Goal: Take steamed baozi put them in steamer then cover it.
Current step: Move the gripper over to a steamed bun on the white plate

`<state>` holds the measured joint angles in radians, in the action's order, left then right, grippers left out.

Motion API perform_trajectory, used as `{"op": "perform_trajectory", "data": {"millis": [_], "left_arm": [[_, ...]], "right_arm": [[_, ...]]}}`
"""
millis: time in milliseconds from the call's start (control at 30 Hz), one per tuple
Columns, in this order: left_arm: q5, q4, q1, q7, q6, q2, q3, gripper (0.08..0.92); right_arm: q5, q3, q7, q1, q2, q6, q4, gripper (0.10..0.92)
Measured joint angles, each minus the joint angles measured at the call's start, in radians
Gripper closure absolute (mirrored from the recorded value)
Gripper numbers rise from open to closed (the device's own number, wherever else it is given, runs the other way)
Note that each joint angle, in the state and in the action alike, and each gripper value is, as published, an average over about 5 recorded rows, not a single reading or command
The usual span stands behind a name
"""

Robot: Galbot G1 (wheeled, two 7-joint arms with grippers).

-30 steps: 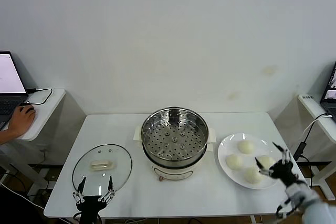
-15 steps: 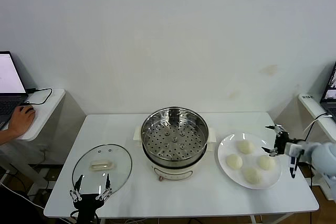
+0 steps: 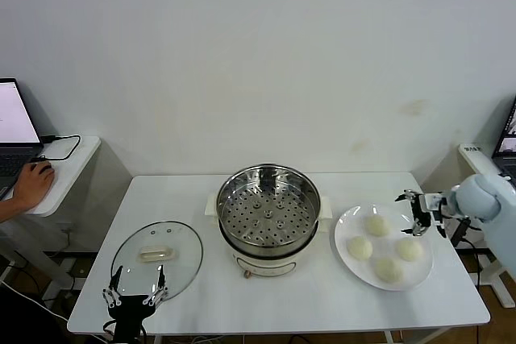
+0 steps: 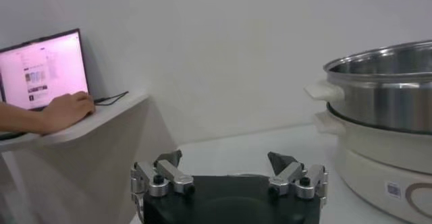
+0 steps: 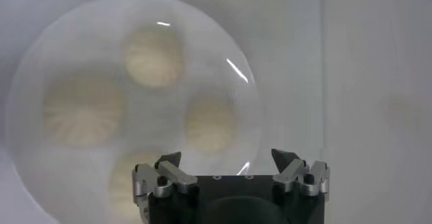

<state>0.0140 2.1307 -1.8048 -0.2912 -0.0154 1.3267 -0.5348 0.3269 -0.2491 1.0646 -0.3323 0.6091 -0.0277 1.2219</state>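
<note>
The right gripper (image 3: 417,212) now hangs over the far right edge of the white plate (image 3: 347,262), having swung down from over the table's near right corner and inward across the last second; its fingers stand wide apart and carry nothing. Its wrist view looks straight down on the plate, so the arm seems to be lining up for a first pick rather than closing on anything yet.

All four steamed baozi (image 3: 377,225) sit on the plate, none lifted; the nearest to the gripper is the right-hand bun (image 3: 409,250), just below and inward of the fingertips. The steamer (image 3: 268,207) stands in the middle of the table (image 3: 322,304), its handle almost touching the plate's left rim, its perforated tray bare; the glass lid (image 3: 156,254) lies flat on the table to the steamer's left, uncovered work for later.

The left gripper (image 3: 134,297) waits at the near edge beside the lid, drifted slightly, fingers spread and holding nothing; the task is barely begun, with descent onto a bun the likely next step.
</note>
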Motion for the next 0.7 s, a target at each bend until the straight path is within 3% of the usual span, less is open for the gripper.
{"op": "perform_trajectory", "data": {"millis": [700], "left_arm": [[-0.015, -0.007, -0.01, 0.006, 0.016, 0.001, -0.017, 0.177]], "right_arm": [[0.04, -0.161, 0.027, 0.136, 0.172, -0.011, -0.236, 0.203]]}}
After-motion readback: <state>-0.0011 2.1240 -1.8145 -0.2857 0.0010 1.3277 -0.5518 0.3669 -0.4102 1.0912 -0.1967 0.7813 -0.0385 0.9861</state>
